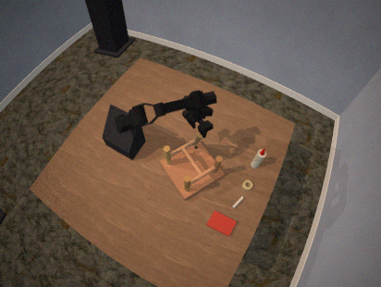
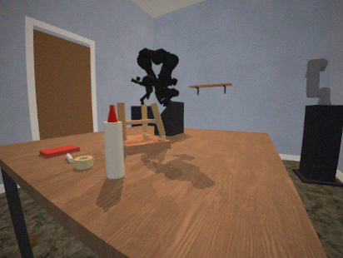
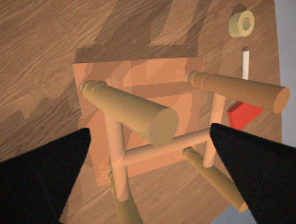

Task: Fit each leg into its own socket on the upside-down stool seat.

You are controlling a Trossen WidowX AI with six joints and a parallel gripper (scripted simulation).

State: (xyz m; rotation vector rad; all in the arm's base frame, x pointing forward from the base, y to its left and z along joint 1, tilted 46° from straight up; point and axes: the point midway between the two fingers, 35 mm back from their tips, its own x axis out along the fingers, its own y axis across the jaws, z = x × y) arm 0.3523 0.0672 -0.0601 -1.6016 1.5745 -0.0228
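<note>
The stool seat (image 1: pixel 176 174) (image 2: pixel 143 142) (image 3: pixel 145 72) lies upside down and looks flat on the table. A leg stands at each corner: the arm-side leg (image 1: pixel 166 155) (image 2: pixel 144 120), the front leg (image 1: pixel 187 183) (image 3: pixel 215 178) and the tape-side leg (image 1: pixel 218 163) (image 2: pixel 121 120) (image 3: pixel 237 91) look roughly upright. The far leg (image 1: pixel 198 139) (image 2: pixel 158 121) (image 3: pixel 127 111) leans inward in the exterior view. I cannot tell whether its shoulder is down. My gripper (image 1: pixel 199 129) (image 3: pixel 150 131) is open and empty above the stool, apart from the legs.
A glue bottle (image 1: pixel 257 160) (image 2: pixel 113 150) stands beyond the stool, away from my base. A tape roll (image 2: pixel 84 164) (image 3: pixel 235 26), a short white stick (image 1: pixel 238 202) (image 2: pixel 70 158) (image 3: pixel 245 65) and a red block (image 1: pixel 222 223) (image 2: pixel 59 151) (image 3: pixel 243 115) lie near the table edge.
</note>
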